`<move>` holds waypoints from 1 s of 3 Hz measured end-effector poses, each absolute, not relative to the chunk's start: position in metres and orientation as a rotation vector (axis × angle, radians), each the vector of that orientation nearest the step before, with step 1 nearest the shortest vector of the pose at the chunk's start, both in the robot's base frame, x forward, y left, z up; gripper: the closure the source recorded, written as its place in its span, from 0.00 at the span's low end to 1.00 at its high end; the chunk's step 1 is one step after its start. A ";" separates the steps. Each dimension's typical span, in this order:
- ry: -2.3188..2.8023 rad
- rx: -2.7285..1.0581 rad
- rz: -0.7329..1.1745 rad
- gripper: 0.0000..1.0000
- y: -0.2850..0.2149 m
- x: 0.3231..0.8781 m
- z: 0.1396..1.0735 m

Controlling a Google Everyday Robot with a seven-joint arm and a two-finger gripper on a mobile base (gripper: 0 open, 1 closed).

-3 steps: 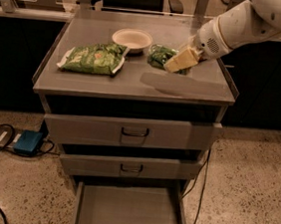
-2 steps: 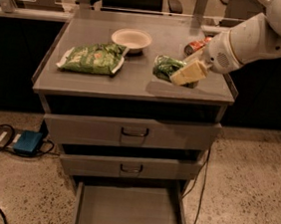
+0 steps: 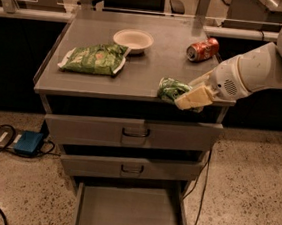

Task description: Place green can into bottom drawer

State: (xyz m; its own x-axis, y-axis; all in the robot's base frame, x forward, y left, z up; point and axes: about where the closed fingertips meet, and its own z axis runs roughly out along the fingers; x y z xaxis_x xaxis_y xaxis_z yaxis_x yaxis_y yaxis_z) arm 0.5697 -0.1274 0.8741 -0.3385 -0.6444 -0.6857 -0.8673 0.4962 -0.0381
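Green can (image 3: 169, 89) is hanging in the gripper (image 3: 185, 97), jaws clenching on it, at the front-right edge of the desk (image 3: 156, 66). Can't tell if it's brushing the top or already clear. Vs a sec ago: I'm seeing it brought fwd from back near the bowl (image 3: 133, 39) to the lip, arm swinging out to the right, and the red can (image 3: 203, 49) is now showing behind it. So I'm reading the pick as done and transport underway. Next leg is probably out past the edge and down. Bottom drawer (image 3: 130, 214) is standing pulled out, floor showing nothing in it. Upper drawers (image 3: 134, 132) are sitting nearly shut, contents hidden. Bowl is looking empty. Snack bag (image 3: 94, 58) is lying left, well apart.
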 end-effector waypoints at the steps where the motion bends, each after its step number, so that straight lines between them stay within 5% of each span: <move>1: 2.095 -1.236 0.446 1.00 -0.127 0.570 0.874; 3: 2.150 -1.160 0.607 1.00 -0.123 0.505 0.781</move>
